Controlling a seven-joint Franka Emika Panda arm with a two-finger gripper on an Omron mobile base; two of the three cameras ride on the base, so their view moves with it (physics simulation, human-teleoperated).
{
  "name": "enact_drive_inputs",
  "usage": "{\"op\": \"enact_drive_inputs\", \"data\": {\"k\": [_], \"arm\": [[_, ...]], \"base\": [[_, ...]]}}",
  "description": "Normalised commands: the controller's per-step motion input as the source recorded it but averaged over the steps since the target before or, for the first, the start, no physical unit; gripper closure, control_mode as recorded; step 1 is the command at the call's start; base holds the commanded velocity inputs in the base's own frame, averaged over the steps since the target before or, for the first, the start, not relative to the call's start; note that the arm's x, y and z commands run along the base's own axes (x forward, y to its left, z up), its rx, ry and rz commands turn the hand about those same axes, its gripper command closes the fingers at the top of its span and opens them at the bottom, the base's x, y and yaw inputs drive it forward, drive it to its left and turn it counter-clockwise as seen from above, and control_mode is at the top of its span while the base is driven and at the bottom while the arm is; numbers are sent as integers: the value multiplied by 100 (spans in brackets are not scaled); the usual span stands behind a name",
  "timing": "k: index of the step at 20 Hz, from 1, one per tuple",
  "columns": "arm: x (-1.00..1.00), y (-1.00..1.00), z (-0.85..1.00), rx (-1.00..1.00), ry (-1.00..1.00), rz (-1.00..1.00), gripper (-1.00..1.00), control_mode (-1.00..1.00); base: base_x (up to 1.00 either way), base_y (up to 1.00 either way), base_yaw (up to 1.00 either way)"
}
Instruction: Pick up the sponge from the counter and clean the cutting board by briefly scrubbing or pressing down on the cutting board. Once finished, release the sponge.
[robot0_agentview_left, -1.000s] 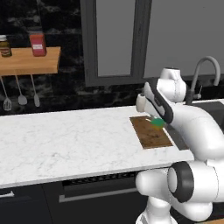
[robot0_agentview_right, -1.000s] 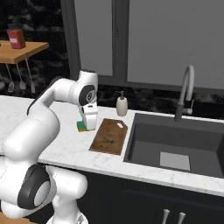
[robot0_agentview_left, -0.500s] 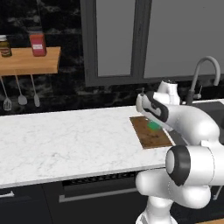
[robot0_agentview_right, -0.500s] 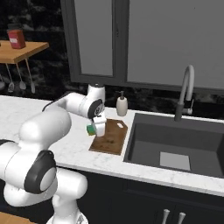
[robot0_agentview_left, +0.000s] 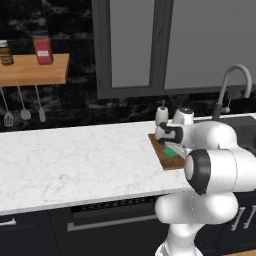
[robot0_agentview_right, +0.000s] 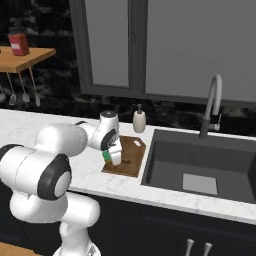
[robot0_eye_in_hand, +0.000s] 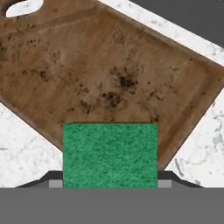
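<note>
Sponge (robot0_eye_in_hand: 110, 154) sits clamped between the fingers (robot0_eye_in_hand: 109, 183), whose dark tips press against its two sides in the hand view, green face toward the camera. Below and beyond it lies the board (robot0_eye_in_hand: 109, 70), brown with dark stains near its middle and a handle hole at one corner. In that view the sponge overlaps the board's near corner, with white marble showing to either side; whether it touches the wood cannot be told.

From the left base view the sponge (robot0_agentview_left: 173, 151) shows as a green patch over the board (robot0_agentview_left: 167, 160), just under the hand, which reaches in from the right. The board lies flat on the surface (robot0_agentview_left: 70, 160) near its right end, close to the front edge. From the right base view the sponge (robot0_agentview_right: 107, 156) hangs at the board's (robot0_agentview_right: 129, 156) left side, held low by the fingers (robot0_agentview_right: 113, 158), with a yellow layer faintly visible beneath the green.

A soap bottle (robot0_agentview_right: 139, 120) stands behind the board against the dark wall. The sink (robot0_agentview_right: 200, 167) lies just right of the board, its tap (robot0_agentview_right: 214, 106) curving over the basin. A wooden shelf (robot0_agentview_left: 31, 70) on the wall at left carries a red jar (robot0_agentview_left: 43, 50), and utensils (robot0_agentview_left: 24, 104) hang below it.
</note>
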Motion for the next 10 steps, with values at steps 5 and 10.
{"op": "enact_drive_inputs", "data": {"k": [5,10], "arm": [[57,0,-12,0,6,0,100,-100],[36,1,-8,0,0,0,100,-100]], "base": [[0,0,0],[0,0,0]]}}
